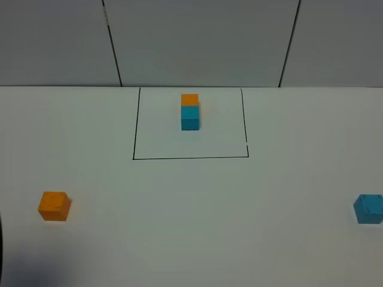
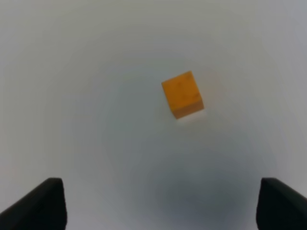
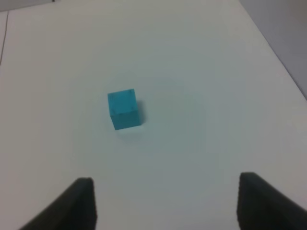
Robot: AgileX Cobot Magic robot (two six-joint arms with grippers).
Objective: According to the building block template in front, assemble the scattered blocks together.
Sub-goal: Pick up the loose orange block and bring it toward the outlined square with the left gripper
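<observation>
The template (image 1: 190,111) is an orange cube joined to a teal cube behind it-in-front, inside a thin black drawn rectangle (image 1: 191,158) at the table's far middle. The loose orange cube (image 1: 54,206) lies at the near left and also shows in the left wrist view (image 2: 183,94). The loose teal cube (image 1: 368,208) lies at the near right edge and also shows in the right wrist view (image 3: 123,108). My left gripper (image 2: 160,206) is open and hangs above the table, apart from the orange cube. My right gripper (image 3: 168,201) is open, apart from the teal cube. Neither gripper shows in the high view.
The white table (image 1: 191,227) runs back to a grey panelled wall (image 1: 197,42). The table's right edge shows in the right wrist view (image 3: 283,62), not far from the teal cube.
</observation>
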